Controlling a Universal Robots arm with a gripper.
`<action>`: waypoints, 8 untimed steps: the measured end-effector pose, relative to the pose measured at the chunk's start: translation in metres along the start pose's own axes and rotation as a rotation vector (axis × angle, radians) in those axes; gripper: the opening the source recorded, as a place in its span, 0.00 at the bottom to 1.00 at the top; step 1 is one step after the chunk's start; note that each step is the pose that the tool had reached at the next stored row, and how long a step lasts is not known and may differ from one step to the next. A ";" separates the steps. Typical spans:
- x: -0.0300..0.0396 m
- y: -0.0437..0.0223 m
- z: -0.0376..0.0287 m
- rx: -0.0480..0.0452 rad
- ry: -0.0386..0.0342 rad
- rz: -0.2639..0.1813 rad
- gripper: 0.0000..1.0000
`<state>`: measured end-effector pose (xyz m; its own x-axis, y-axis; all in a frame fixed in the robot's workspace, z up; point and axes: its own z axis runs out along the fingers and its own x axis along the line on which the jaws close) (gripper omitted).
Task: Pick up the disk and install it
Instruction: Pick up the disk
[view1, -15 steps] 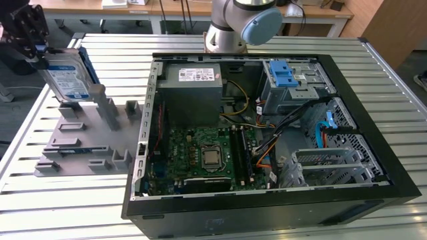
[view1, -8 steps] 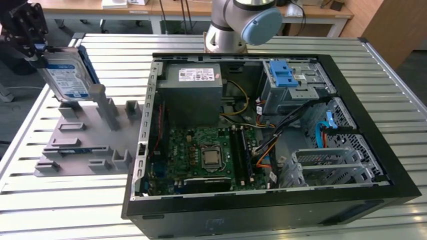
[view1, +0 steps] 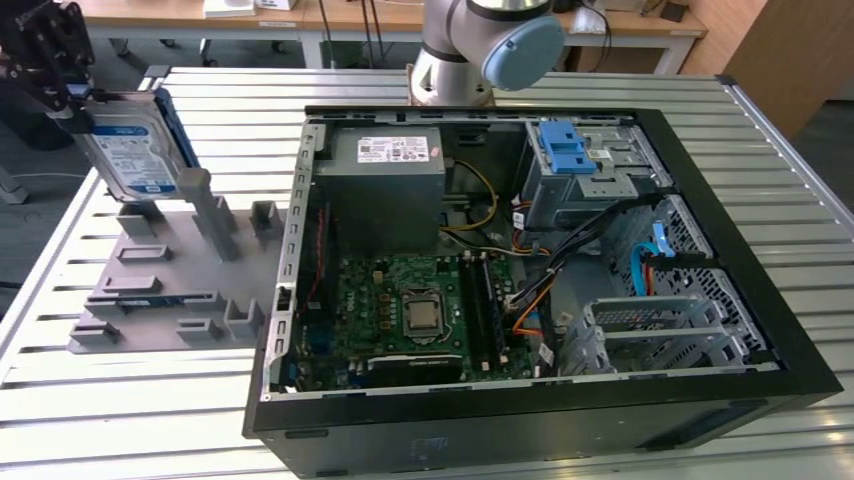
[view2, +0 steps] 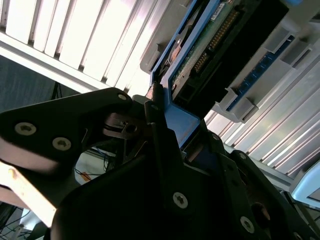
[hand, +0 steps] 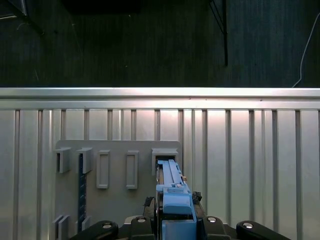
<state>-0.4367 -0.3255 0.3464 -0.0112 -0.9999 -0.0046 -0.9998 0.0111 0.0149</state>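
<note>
The disk (view1: 127, 150) is a silver hard drive with a white-and-blue label and a blue carrier frame. It hangs upright at the exterior view's left, its lower edge at or just above a slot of the grey holder rack (view1: 174, 290). My gripper (view1: 70, 100) is shut on the disk's upper end. In the first wrist view the blue frame edge of the disk (hand: 172, 192) runs away from my gripper (hand: 175, 225) toward the rack's slot (hand: 165, 157). In the second wrist view the disk's circuit-board side (view2: 210, 45) shows between the black fingers (view2: 160, 140).
An open computer case (view1: 747, 300) lies on the slatted metal table (view1: 134, 420), right of the rack. Inside are a grey power supply box (view1: 387, 175), a motherboard (view1: 414, 320) and a grey drive cage with a blue latch (view1: 574, 150). The arm's base (view1: 467, 60) stands behind the case.
</note>
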 end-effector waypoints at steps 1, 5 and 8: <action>0.0000 0.0000 -0.0004 0.0000 0.0000 0.000 0.36; -0.0001 0.0000 -0.0023 -0.0001 0.0004 0.000 0.36; -0.0002 0.0001 -0.0037 0.0000 0.0005 0.000 0.36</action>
<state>-0.4367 -0.3253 0.3501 -0.0112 -0.9999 -0.0040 -0.9998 0.0112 0.0149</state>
